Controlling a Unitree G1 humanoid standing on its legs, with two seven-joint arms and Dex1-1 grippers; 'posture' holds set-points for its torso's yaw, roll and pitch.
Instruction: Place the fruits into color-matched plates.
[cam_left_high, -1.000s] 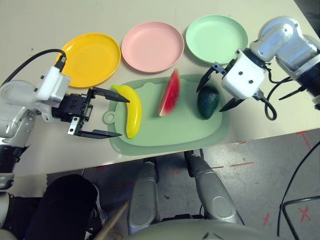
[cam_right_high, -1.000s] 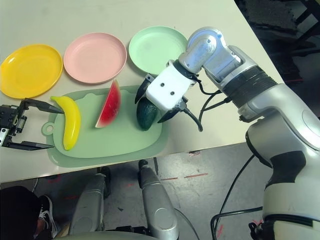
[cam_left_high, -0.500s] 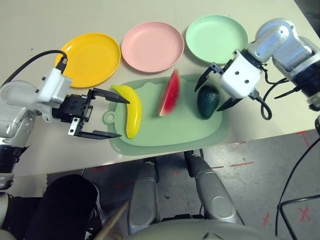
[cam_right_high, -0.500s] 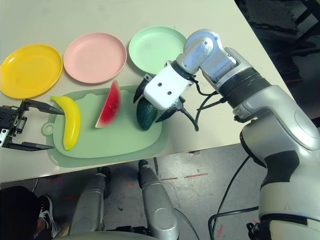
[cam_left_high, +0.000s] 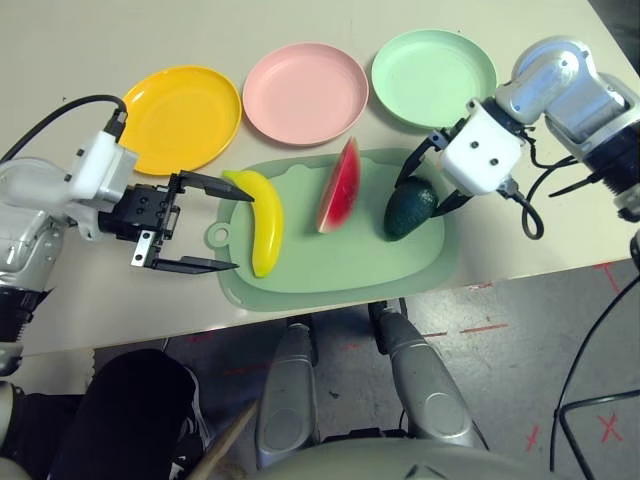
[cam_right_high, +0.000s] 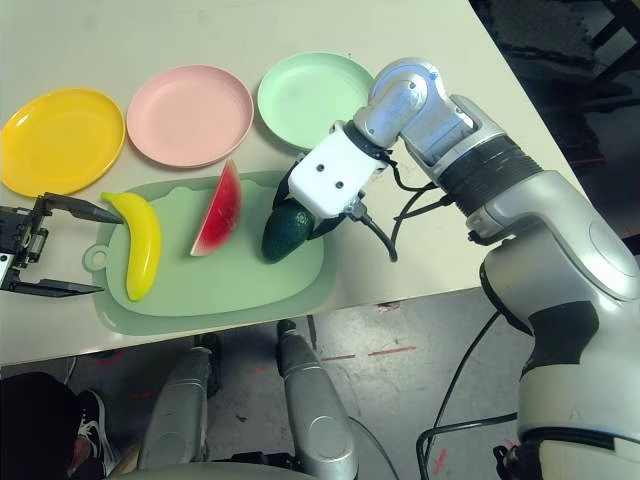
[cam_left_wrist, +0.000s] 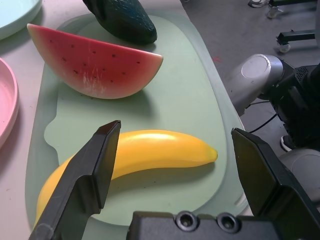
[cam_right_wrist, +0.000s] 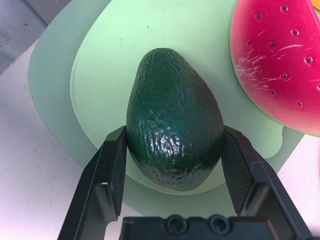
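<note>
Fingers of the right gripper (cam_right_wrist: 172, 150) squeeze the avocado (cam_right_wrist: 173, 131) on the cutting board (cam_left_high: 340, 265). Left gripper (cam_left_high: 205, 225) gapes wide beside the board's banana (cam_left_high: 264, 220).

Right tool (cam_right_wrist: 172, 150) now clamped around avocado (cam_right_wrist: 174, 140).
</note>
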